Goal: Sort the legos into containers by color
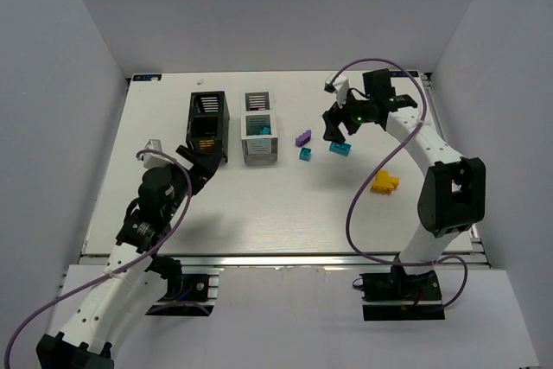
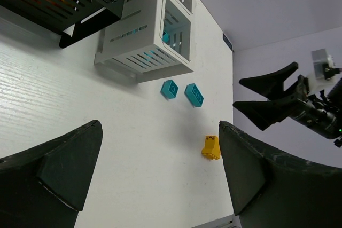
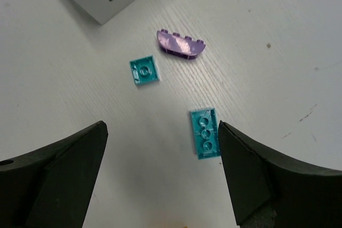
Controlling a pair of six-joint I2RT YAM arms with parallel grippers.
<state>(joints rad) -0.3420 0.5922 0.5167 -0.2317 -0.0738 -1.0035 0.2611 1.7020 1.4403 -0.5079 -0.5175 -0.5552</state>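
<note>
Left gripper (image 2: 158,132): fingers fill the bottom of its wrist view, spread wide, nothing between them. It sits well above the table (image 2: 80,105), just in front of the black container (image 1: 208,127). That container is cut off at the top left of the left wrist view. Yellow shows through its slats, but I can't make out what it is.

Right gripper (image 3: 161,127): fingers also spread, holding nothing, hovering over loose bricks right of the white container (image 1: 259,137). The long teal brick (image 3: 204,132) lies flat just inside the right-hand finger; can't tell if they touch. The small teal brick (image 3: 144,71) and purple brick (image 3: 180,45) lie further out, near each other but apart. Only a corner of the white container shows in the right wrist view.

The yellow brick (image 1: 384,183) sits alone beside the right arm, well apart from both containers.

A teal piece (image 1: 264,130) sits in the white container's front compartment. The rear compartment's contents are hard to make out.
</note>
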